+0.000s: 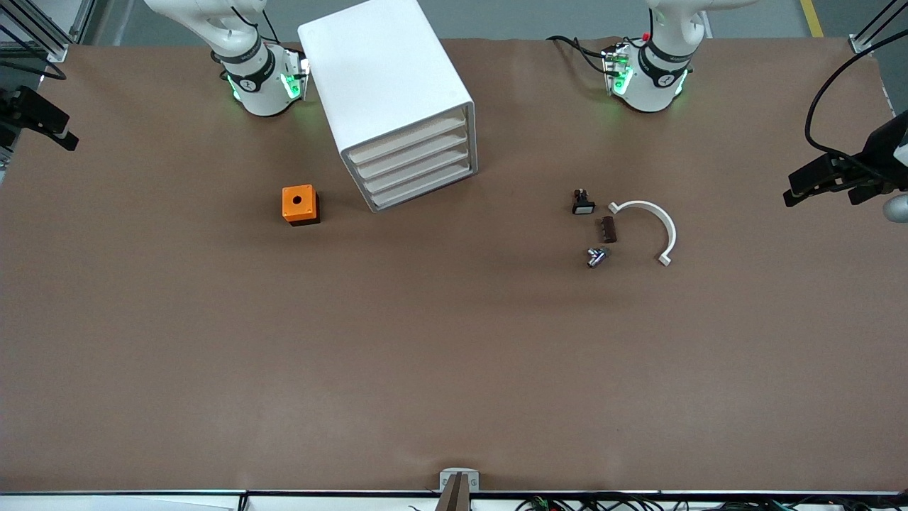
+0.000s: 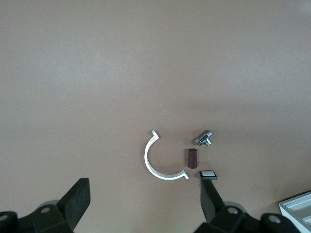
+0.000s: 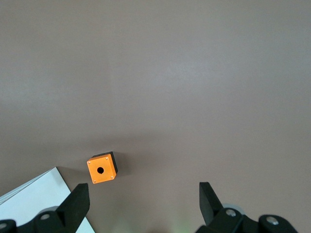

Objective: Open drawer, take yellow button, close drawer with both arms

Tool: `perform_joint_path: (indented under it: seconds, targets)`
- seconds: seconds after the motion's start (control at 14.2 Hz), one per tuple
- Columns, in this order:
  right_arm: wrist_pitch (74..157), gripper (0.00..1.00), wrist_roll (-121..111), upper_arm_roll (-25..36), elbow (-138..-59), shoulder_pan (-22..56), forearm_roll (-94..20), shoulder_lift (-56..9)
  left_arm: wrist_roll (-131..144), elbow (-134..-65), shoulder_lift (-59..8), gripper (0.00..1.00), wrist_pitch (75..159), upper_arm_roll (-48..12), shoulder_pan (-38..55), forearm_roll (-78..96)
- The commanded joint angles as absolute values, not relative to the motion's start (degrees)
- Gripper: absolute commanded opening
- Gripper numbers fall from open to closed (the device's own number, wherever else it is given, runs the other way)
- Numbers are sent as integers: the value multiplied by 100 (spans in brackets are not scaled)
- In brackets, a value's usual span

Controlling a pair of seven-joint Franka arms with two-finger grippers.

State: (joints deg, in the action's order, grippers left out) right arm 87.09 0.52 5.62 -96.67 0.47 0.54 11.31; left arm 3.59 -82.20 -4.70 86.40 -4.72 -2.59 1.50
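Observation:
The white cabinet (image 1: pixel 386 78) stands between the two arm bases, tilted a little toward the right arm's end. Its four cream drawers are all shut, and the drawer (image 1: pixel 408 140) is the uppermost. The button is in view. My left gripper (image 2: pixel 144 194) is open and empty, high over the small parts near the left arm's end. My right gripper (image 3: pixel 143 194) is open and empty, high over the table by the orange cube box (image 3: pixel 101 169). Both grippers show in the front view; the arm bases (image 1: pixel 259 78) do too. A cabinet edge (image 3: pixel 34 199) shows in the right wrist view.
The orange cube box (image 1: pixel 299 204) with a hole sits beside the cabinet toward the right arm's end. Toward the left arm's end lie a black-and-white button (image 1: pixel 582 204), a brown cylinder (image 1: pixel 608 229), a metal piece (image 1: pixel 596 257) and a white curved clip (image 1: pixel 642 204).

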Motion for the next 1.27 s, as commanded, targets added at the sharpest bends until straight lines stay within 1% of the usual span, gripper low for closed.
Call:
perform_joint_path:
  seconds: [0.0,0.49,0.64,0.85,1.2]
  targets:
    - [8727,100,149,554,-9773,175,185,1266,343,-8244,-448,100,8684,-501,-290,114]
    - [8728,100,149,554,-9773,176,185,1257,369,-8253,-474,100,8675,-457,-316,132]
    - [8719,100,141,554,-9773,167,176,1248,378,-8262,-571,100,8535,-466,-308,114]
    - [8701,100,97,562,-9773,158,114,1248,361,-8262,-974,100,8306,-527,-203,132]
    - [8701,100,79,562,-9773,167,114,1239,692,-8244,-1563,100,8279,-624,385,141]
